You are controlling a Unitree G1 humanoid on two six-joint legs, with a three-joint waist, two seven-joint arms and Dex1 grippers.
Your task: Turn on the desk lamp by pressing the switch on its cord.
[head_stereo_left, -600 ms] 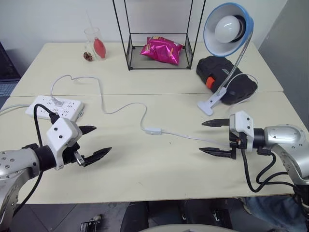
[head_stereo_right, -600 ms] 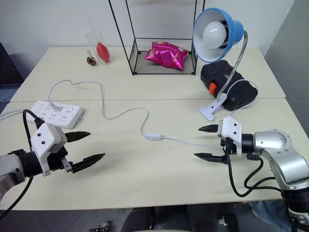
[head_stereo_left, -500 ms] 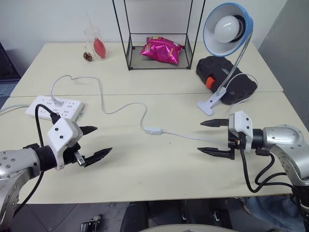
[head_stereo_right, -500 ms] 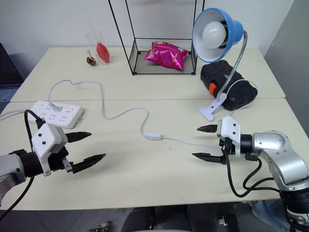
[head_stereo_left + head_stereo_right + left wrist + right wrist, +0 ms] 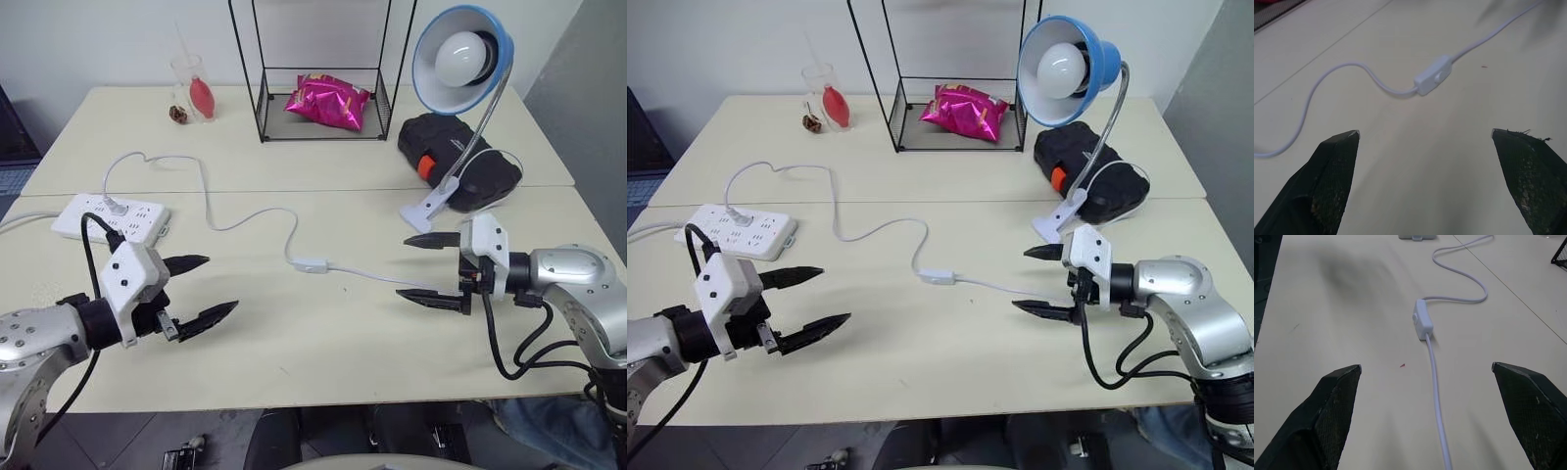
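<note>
White switch lies on the cord at the middle of the near table, with bare tabletop between it and both grippers. Left gripper hovers near the front left edge, right gripper toward the right edge; both are spread wide and empty. Desk lamp is clipped beside a black case at the right. A power strip sits at the left edge; a wire rack holding a pink bag stands on the far table, with a glass toward its left.
</note>
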